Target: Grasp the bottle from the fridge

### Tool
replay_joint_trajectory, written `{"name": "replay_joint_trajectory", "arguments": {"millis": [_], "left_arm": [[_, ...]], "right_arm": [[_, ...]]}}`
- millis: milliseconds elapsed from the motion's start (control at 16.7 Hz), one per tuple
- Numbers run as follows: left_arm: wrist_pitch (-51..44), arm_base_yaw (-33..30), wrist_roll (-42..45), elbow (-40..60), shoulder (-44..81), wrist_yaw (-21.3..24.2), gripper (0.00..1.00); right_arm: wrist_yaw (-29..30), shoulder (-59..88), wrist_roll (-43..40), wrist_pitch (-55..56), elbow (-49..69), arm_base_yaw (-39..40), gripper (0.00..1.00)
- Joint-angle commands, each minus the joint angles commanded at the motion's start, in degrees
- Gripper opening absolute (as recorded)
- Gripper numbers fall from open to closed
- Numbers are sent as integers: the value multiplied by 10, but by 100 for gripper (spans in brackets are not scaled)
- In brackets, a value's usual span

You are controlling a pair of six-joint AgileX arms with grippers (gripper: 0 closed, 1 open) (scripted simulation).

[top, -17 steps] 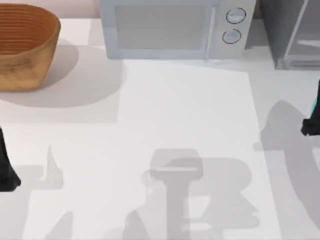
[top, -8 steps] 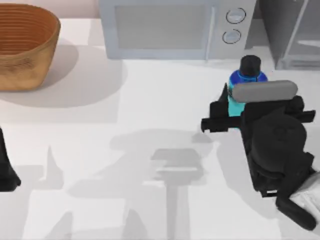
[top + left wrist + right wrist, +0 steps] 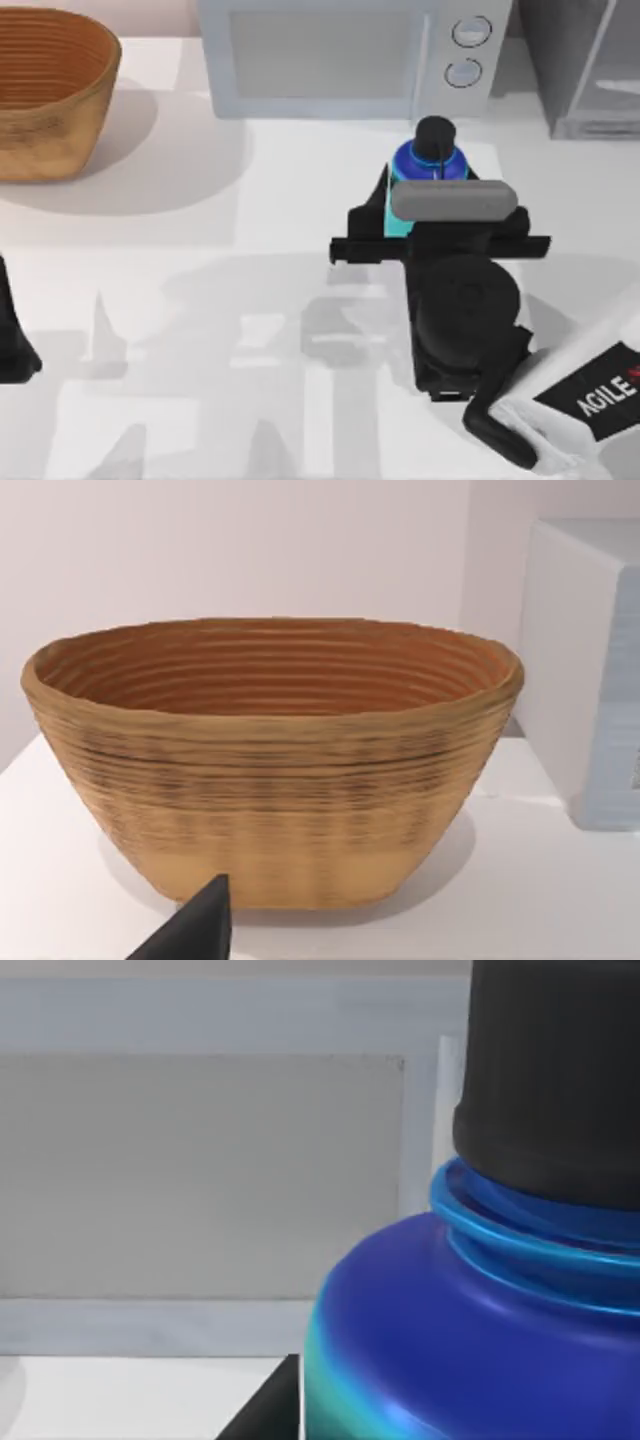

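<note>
table (image 3: 300,250) carries microwave (image 3: 340,55), with fridge (image 3: 585,70) at far right. right gripper (image 3: 400,225), fingers clamped on the bottle (image 3: 428,160), holds it upright before the microwave, clear of the fridge. left gripper (image 3: 15,345) sits parked at left edge; its fingers' state cannot be told.

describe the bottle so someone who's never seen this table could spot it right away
Find the light-grey microwave at the back of the table; just in front of its right end, below the two round knobs, the right gripper holds the bottle. It is small, blue shading to turquoise, with a black cap, the one vivid colour beside the brown basket.
</note>
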Motion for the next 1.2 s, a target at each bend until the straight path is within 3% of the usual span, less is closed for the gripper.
{"name": "replay_joint_trajectory", "arguments": {"millis": [1020, 1200], "left_arm": [[0, 0, 0, 0, 0, 0, 100], [0, 0, 0, 0, 0, 0, 100]], "right_arm": [[-67, 121, -3, 22, 101, -69, 0], [-67, 121, -3, 22, 101, -69, 23]]}}
